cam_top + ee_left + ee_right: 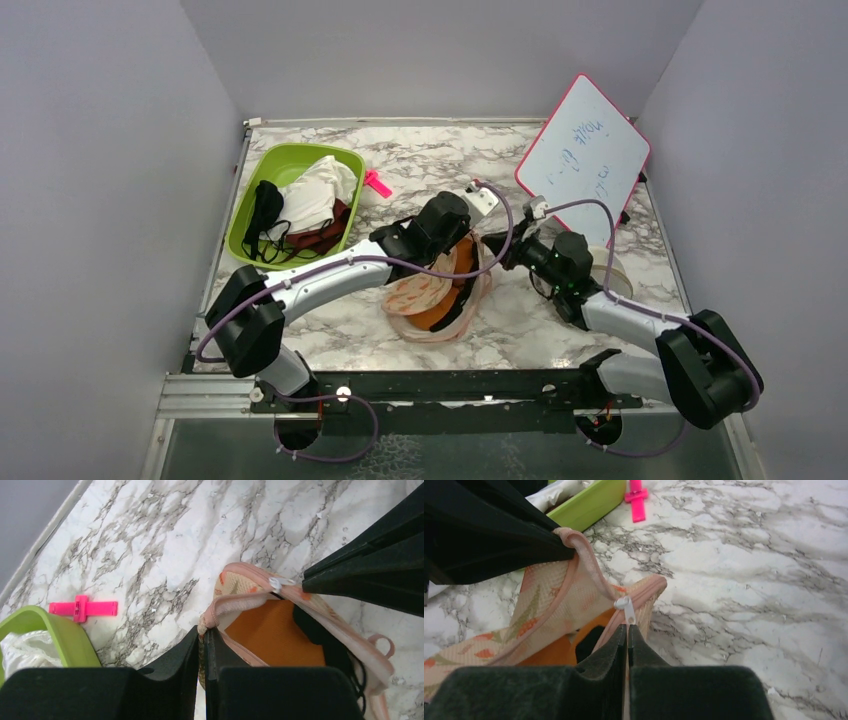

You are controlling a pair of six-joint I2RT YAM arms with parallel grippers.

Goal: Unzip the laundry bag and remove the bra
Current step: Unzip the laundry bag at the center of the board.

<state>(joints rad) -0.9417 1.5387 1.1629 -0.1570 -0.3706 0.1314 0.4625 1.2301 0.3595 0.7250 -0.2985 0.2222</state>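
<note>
Jaws both grip: left jaws clamp the bag's [235, 587] pink edging [230, 602], bracing the mouth; right jaws pinch the white zipper pull [625, 607], so one can draw against the other. Bag lies mid-counter [440, 160], right of the green tray [285, 160], partly open, orange bra [270, 635] showing inside. Arms [330, 272] hide the zipper's length; a dark piece [317, 630] beside the bra is unclear.
</note>
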